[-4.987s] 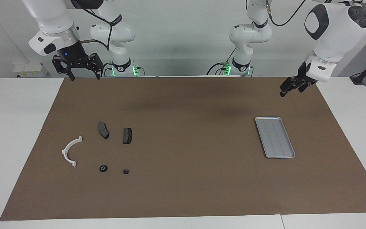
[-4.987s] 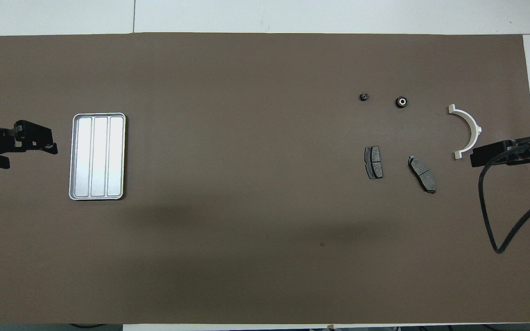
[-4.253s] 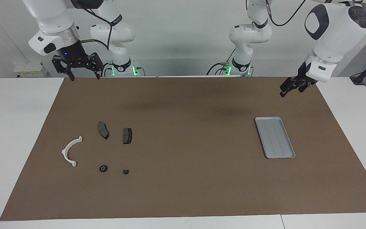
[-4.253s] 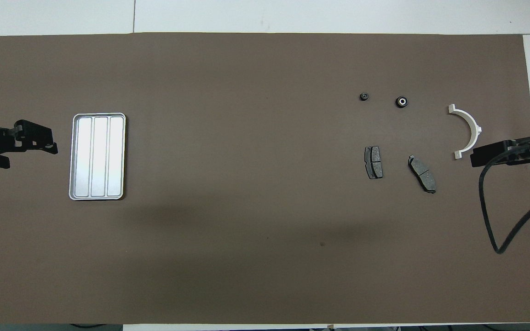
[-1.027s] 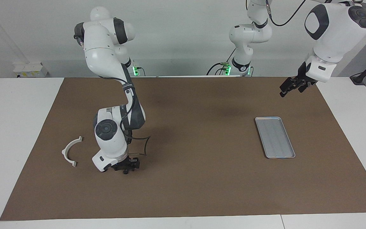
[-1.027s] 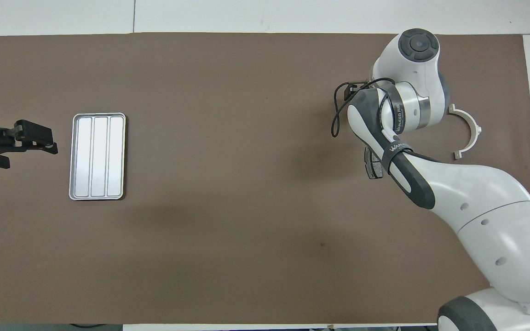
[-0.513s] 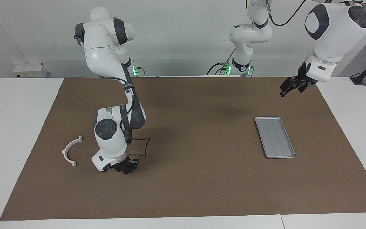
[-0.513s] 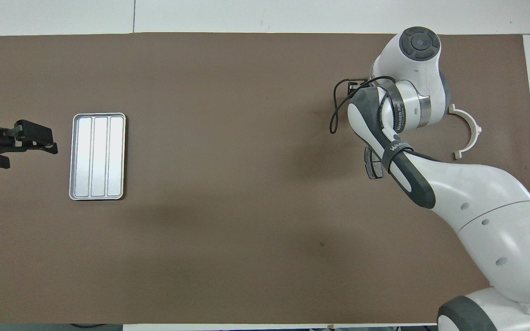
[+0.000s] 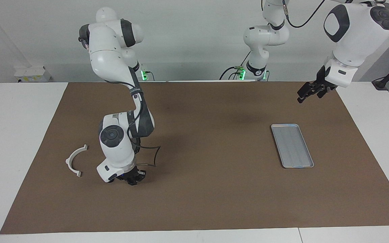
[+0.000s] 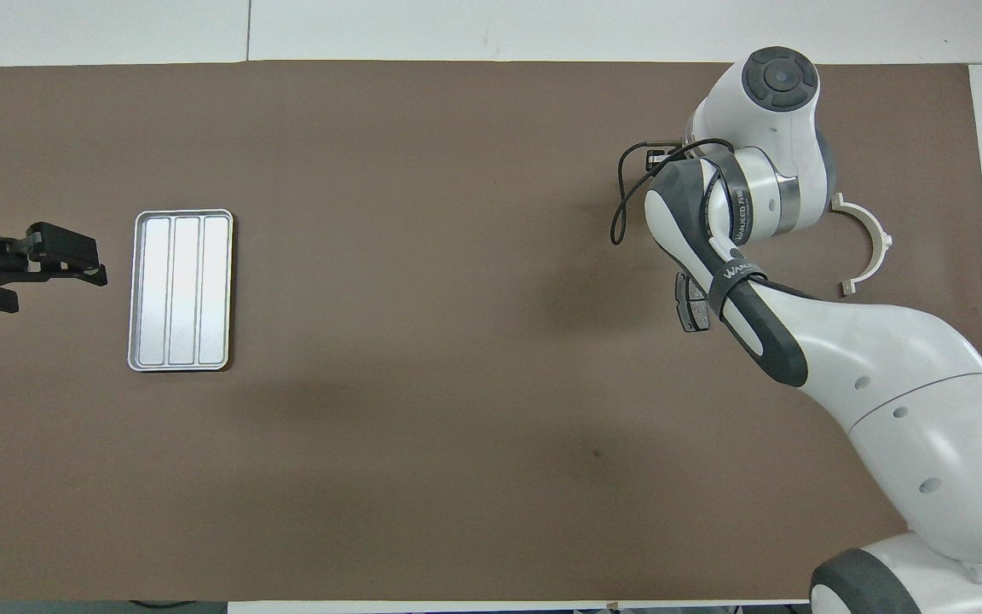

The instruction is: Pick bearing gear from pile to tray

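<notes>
Facing view: the right tool (image 9: 132, 180) is down at the brown mat (image 9: 214, 202) in the lower left of the frame, fingertips drawn together, just beside the white half-ring bracket (image 9: 75, 161) on the tabletop. The bearing gear itself cannot be made out; it should be at or between those fingertips, but the tool's own dark body hides it. The left tool (image 9: 311, 92) waits in the air at the upper right of the frame, jaws spread and carrying nothing, above the mat's edge and higher in the frame than the tray (image 9: 284, 125). The tray is bare and lies well apart from the pile.

The main risk is that the fingertips have met on nothing, or have pinched only the edge of so small a round piece, so that it springs out or drops on the lift. A slack cable loop (image 9: 154, 155) hangs low beside the wrist and could sweep loose parts as the arm swings away.

Overhead view: the right arm's wrist covers its tool and most of the pile at the upper right of the frame, so the grasp cannot be judged here. This view does show one dark grey brake pad (image 10: 689, 305) peeping out beside the forearm, which the arm partly hides in the facing view. It also shows the tray's three lengthwise grooves clearly, at the left of the frame.
</notes>
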